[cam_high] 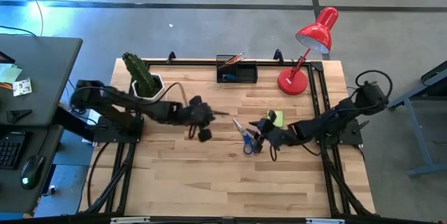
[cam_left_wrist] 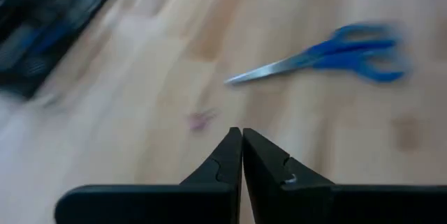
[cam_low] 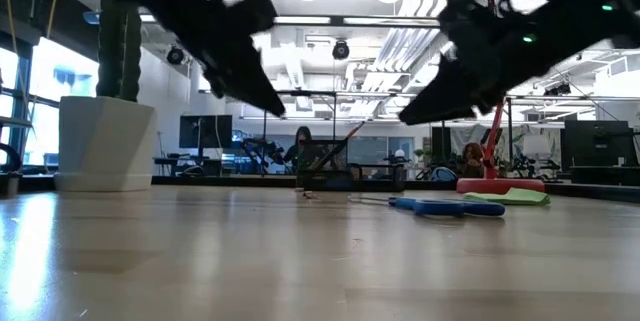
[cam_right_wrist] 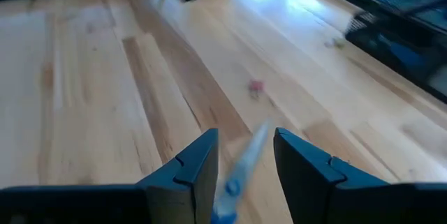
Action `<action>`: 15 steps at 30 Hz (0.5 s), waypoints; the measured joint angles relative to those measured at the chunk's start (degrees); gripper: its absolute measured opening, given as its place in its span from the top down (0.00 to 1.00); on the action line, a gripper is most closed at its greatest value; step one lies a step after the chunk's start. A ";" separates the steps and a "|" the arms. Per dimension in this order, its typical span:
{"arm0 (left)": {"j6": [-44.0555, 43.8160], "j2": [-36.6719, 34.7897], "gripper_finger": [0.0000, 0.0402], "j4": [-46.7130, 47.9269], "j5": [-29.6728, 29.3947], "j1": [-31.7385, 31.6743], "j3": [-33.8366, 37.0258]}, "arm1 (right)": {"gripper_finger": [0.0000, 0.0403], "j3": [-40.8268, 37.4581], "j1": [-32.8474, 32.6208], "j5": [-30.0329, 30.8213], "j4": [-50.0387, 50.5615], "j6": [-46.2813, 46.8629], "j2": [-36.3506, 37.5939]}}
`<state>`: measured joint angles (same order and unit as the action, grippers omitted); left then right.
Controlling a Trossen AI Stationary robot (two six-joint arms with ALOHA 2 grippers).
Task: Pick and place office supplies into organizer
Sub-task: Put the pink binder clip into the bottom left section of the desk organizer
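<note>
At the far edge of the bench, the organizer already holds pencils and something blue — so part of the job looks done. Left out are the blue-handled scissors and the lime-green sticky-note pad beside them, mid-bench. The left gripper, pressed together with nothing in it, hangs near the centre; the right gripper is partly open in the air above the scissors.

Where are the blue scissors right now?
In the high view, the blue scissors lie flat on the table, right of middle, just beside the green sticky-note pad and under the right gripper.
</note>
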<state>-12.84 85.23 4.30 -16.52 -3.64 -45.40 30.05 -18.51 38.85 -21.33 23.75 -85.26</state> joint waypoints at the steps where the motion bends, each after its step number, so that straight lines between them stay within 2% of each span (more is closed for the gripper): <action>1: -0.40 -1.43 0.99 -2.49 0.45 1.27 1.75 | 0.67 0.45 0.89 -1.45 -1.05 -1.38 -0.29; 7: -4.36 -7.05 1.00 -18.21 0.51 10.40 12.70 | 0.67 3.91 8.45 -10.07 -2.52 -7.52 -0.28; 9: -5.85 -8.90 0.99 -20.55 0.20 12.86 15.93 | 0.67 5.74 11.30 -13.20 -2.78 -9.56 -0.78; 15: -11.82 -11.87 1.00 -23.13 -7.76 20.65 23.04 | 0.67 12.36 16.77 -20.98 -2.55 -12.31 -7.39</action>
<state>-24.67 73.36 -18.83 -24.28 17.01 -22.36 42.41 -1.74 17.87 -23.88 11.44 -92.65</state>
